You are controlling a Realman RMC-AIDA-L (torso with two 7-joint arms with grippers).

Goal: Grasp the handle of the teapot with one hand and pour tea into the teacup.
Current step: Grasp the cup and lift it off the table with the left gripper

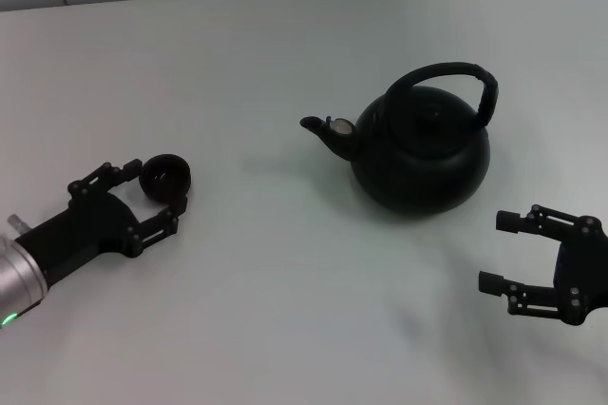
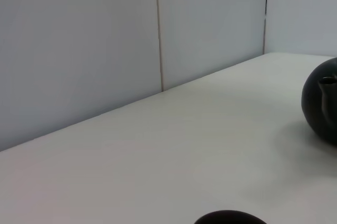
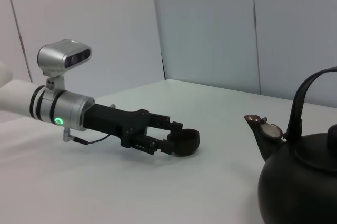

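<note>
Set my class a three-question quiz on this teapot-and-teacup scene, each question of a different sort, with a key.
1. True or false: the right gripper already holds the handle.
2. The spout of the teapot points toward: A) the teacup B) the right gripper.
3. Fill in: the left gripper has its fingers around the ____.

Key: 1 false, it is open, beside the teapot. 2 A. 3 teacup.

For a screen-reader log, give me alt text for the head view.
The left tool grips the teacup on a white table. To its right stands the black teapot, spout toward the cup; the open right tool waits beside it.
</note>
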